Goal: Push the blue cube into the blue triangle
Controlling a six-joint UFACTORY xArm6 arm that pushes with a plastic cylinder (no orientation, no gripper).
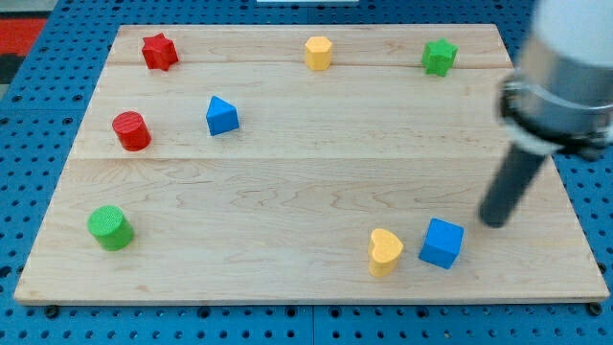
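Tip (493, 222) sits just right of blue cube (442, 242), not touching.

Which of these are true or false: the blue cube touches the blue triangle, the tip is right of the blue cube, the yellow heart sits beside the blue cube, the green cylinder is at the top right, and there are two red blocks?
1. The blue cube touches the blue triangle. False: they lie far apart, the cube at the view's bottom right and the triangle at upper left.
2. My tip is right of the blue cube. True; it sits slightly above it too, with a small gap.
3. The yellow heart sits beside the blue cube. True, just to its left.
4. The green cylinder is at the top right. False: it is at bottom left.
5. There are two red blocks. True: the red star and the red cylinder.
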